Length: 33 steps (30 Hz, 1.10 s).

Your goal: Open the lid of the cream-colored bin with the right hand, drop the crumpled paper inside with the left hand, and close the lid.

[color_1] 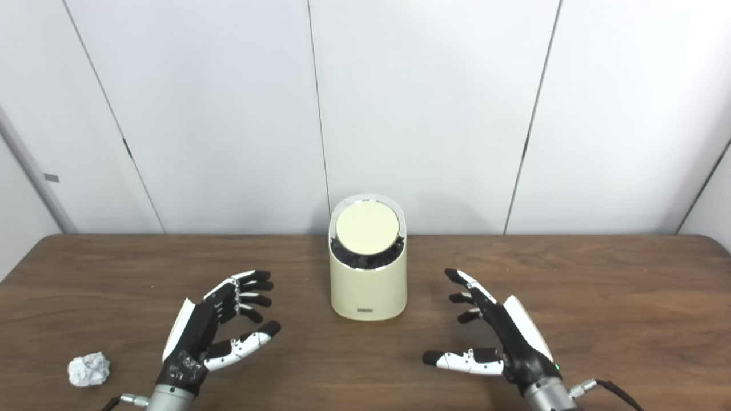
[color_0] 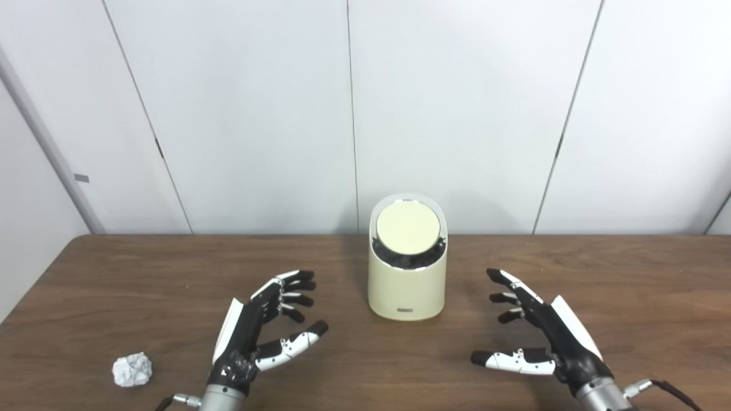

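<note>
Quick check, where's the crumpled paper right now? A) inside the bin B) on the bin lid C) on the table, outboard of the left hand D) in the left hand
C: the crumpled paper lies on the table, to the left of the open left hand, untouched.

Left hand and right hand hover empty, fingers spread, seemingly palms inward.
</note>
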{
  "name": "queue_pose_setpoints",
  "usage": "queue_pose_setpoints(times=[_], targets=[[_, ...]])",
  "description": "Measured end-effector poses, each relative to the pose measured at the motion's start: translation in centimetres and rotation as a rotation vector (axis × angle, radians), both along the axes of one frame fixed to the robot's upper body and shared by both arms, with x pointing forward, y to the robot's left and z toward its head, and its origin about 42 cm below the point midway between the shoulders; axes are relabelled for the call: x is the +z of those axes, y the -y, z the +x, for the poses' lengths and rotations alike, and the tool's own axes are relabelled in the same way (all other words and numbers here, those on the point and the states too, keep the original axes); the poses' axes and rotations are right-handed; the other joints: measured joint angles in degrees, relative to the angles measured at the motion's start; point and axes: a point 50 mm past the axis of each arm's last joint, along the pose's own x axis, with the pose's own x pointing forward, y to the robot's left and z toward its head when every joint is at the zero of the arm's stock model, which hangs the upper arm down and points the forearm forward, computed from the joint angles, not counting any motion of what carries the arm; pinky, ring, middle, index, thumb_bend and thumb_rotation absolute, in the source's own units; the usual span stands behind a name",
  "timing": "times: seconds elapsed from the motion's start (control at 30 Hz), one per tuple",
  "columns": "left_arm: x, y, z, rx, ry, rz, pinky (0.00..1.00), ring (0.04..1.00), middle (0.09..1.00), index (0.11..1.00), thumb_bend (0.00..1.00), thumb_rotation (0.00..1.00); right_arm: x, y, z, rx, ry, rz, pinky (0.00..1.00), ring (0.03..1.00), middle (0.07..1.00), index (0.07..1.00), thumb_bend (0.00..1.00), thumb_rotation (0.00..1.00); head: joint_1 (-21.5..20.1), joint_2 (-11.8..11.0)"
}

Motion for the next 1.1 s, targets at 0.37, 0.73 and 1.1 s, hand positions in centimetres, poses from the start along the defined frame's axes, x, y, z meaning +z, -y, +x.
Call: queue_pose_setpoints(times=[0.37,0.73,1.1], targets=[[0.0,0.0,0.0,0.0,0.0,0.001,0.54,0.65,0.735,0.768,0.64,0.16,0.5,-1.3,0.6,-0.013,0.026,0.037,0.76,0.853,0.919,0.923,0.77,0.33,-0.6,-0.2],[0.0,0.0,0.0,-0.003,0.0,0.0,0.55,0.659,0.74,0.771,0.65,0.17,4.6,-2.1,4.3,-0.058,0.133,0.002,0.72,0.853,0.912,0.927,0.82,0.43,-0.7,-0.3],[0.0,0.1,0.0,-0.003,0.0,0.0,0.55,0.657,0.739,0.768,0.64,0.16,7.1,-3.6,6.9,-0.093,0.131,0.009,0.72,0.881,0.927,0.943,0.83,0.39,-0.9,-0.3]])
